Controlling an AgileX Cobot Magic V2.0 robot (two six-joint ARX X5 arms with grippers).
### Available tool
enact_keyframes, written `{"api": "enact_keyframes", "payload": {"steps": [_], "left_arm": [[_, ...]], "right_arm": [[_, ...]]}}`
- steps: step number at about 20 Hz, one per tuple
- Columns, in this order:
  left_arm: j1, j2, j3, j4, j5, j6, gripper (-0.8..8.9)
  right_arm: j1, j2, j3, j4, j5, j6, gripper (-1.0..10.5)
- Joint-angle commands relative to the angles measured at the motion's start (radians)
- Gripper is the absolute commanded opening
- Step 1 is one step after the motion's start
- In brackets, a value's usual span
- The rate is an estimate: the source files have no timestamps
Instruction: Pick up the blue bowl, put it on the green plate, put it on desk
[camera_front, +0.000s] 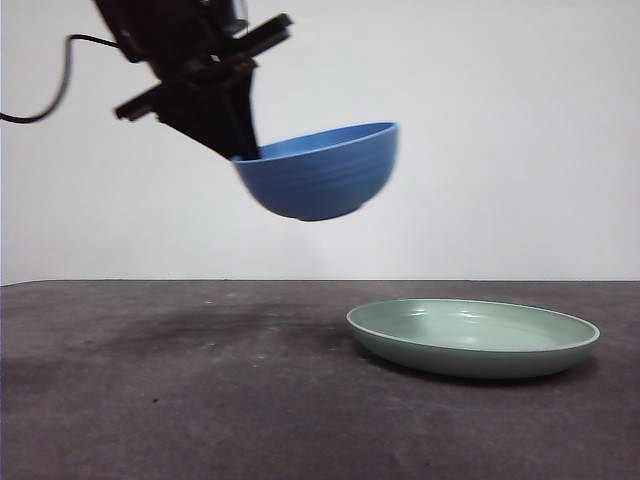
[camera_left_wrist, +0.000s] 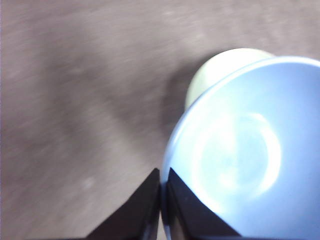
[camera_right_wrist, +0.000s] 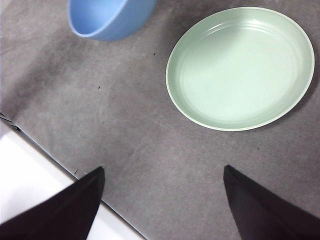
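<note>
The blue bowl (camera_front: 322, 170) hangs tilted in the air, well above the desk (camera_front: 180, 400). My left gripper (camera_front: 243, 150) is shut on its left rim; in the left wrist view the two black jaws pinch the rim of the blue bowl (camera_left_wrist: 250, 160) at my left gripper (camera_left_wrist: 161, 182). The green plate (camera_front: 472, 337) lies flat on the desk, lower and to the right of the bowl, with nothing on it. The right wrist view looks down on the green plate (camera_right_wrist: 241, 67) and the blue bowl (camera_right_wrist: 111, 17); my right gripper (camera_right_wrist: 162, 200) is open and holds nothing.
The desk's edge (camera_right_wrist: 55, 165) and a white floor area (camera_right_wrist: 30, 200) show beside the right gripper. A black cable (camera_front: 50, 90) trails from the left arm. A plain white wall stands behind the desk.
</note>
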Motion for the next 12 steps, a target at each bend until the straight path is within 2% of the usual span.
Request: {"api": "enact_keyframes", "payload": {"steps": [1,7,12], "left_arm": [[-0.034,0.084,0.043,0.027,0.001,-0.042,0.1],[-0.127,0.33,0.227,0.021,0.0,-0.063,0.1],[-0.164,0.488,0.364,-0.023,0.0,-0.062,0.1]], "right_arm": [[0.004,0.008,0.018,0.009,-0.001,0.003,3.8],[0.004,0.008,0.018,0.009,-0.001,0.013,3.8],[0.004,0.008,0.018,0.008,-0.001,0.019,3.8]]}}
